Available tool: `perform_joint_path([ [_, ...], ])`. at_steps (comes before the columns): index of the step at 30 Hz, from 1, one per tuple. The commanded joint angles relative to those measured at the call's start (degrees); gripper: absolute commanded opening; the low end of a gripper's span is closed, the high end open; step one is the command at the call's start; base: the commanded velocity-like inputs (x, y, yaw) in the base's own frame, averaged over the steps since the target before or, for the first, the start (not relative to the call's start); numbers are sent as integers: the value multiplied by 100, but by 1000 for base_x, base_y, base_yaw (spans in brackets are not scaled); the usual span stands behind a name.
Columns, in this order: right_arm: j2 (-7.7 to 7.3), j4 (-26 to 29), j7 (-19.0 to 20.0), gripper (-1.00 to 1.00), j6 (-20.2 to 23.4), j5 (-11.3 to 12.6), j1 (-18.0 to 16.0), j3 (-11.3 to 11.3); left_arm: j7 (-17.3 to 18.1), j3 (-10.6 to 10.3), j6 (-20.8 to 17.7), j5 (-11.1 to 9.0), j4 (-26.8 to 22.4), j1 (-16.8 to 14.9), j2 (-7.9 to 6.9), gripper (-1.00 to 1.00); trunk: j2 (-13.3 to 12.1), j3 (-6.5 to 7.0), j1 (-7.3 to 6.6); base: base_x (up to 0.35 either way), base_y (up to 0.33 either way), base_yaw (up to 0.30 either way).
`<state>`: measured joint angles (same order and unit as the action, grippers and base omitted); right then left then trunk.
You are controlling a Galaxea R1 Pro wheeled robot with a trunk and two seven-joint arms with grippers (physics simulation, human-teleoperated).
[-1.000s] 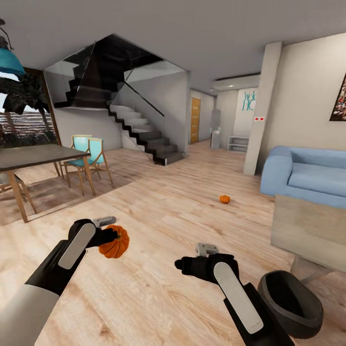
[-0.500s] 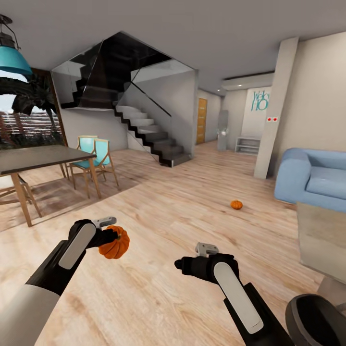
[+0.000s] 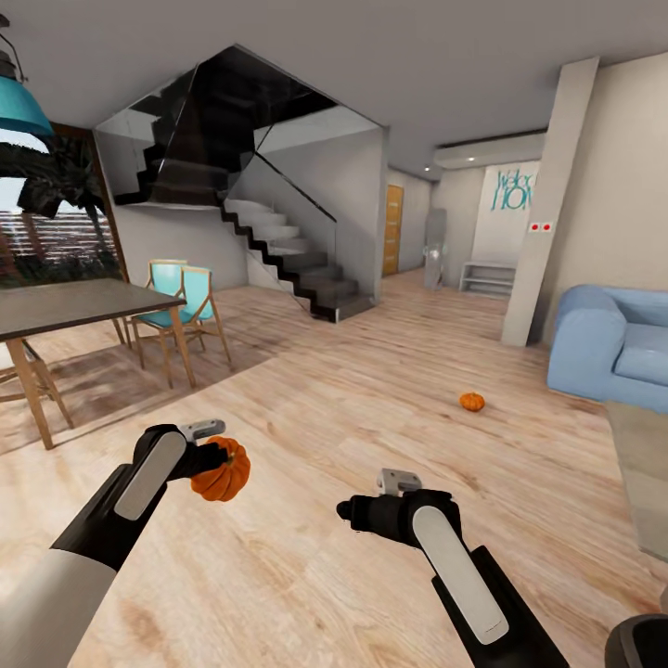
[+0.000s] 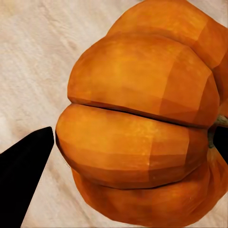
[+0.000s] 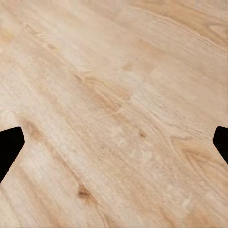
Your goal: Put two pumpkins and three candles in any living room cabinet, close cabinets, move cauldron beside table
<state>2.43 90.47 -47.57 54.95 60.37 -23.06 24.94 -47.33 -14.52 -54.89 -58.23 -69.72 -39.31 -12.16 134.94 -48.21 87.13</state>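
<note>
My left gripper (image 3: pixel 215 456) is closed around one pumpkin (image 3: pixel 223 469), which I hold above the wooden floor (image 3: pixel 353 408). My right gripper (image 3: pixel 357 512) holds nothing, and its fingers are spread apart. A second pumpkin (image 3: pixel 472 401) lies on the floor near the blue sofa (image 3: pixel 608 348).

view swung left, sofa (image 3: pixel 608 348) and cauldron (image 3: pixel 640 640) now at the frame edge

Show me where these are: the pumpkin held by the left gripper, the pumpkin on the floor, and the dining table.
held pumpkin (image 3: pixel 223 471), head view, on its ribbed side.
pumpkin on the floor (image 3: pixel 472 402), head view, on its orange body.
dining table (image 3: pixel 74 301), head view, on its dark flat top.
</note>
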Motion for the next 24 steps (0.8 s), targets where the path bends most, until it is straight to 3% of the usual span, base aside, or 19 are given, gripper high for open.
perform_joint_path([
  [1,1,5,-60,100,16,48,-6,2,-71,-16,1,-39,-6,-7,-6,-100,3,-12,2,323,76,0],
  [24,-2,5,-60,100,7,50,-6,2,-88,-25,-2,-14,125,-7,3,-100,3,-25,2,337,7,0],
])
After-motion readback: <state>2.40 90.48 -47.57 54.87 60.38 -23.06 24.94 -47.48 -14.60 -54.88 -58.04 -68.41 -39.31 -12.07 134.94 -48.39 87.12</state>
